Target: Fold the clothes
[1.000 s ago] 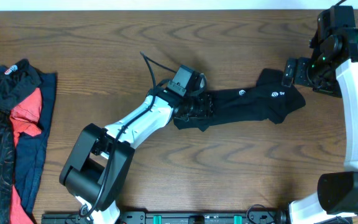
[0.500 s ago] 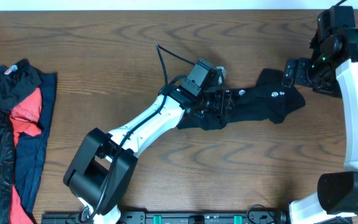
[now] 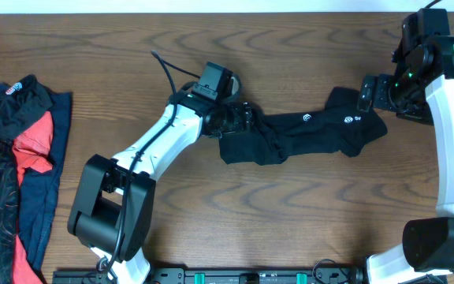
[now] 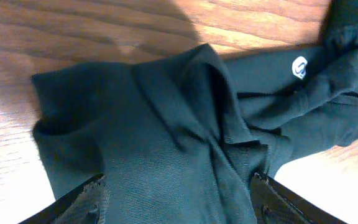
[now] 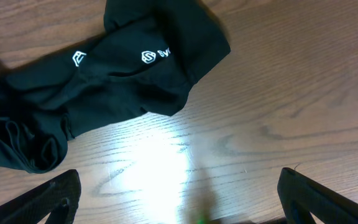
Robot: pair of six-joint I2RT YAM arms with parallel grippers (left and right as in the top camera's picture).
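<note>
just under the left gripper (image 4: pixel 179 208), the fingers stand wide apart at the bottom corners of the wrist view. dark cloth lies between them, pinched by neither. a second ago this gripper was narrower and pressed into the black shirt (image 3: pixel 314 130). it has since pulled back towards the shirt's left end and spread, so it appears to have let go.

the shirt is no flatter for it. it lies mid-table as a long, twisted band with a lumpy heap at the left, so i judge it needs spreading before any fold. the fabric is a soft, matte knit with deep creases and rolled hems. small white logo prints (image 3: pixel 307 119) mark its right half.

beyond, the right gripper (image 3: pixel 366 91) hangs wide and empty at the shirt's right end. farthest, at the left edge of the grained wooden table (image 3: pixel 290 221), the other clothes (image 3: pixel 14 158) lie in a pile of glossy patterned black, red and navy.
</note>
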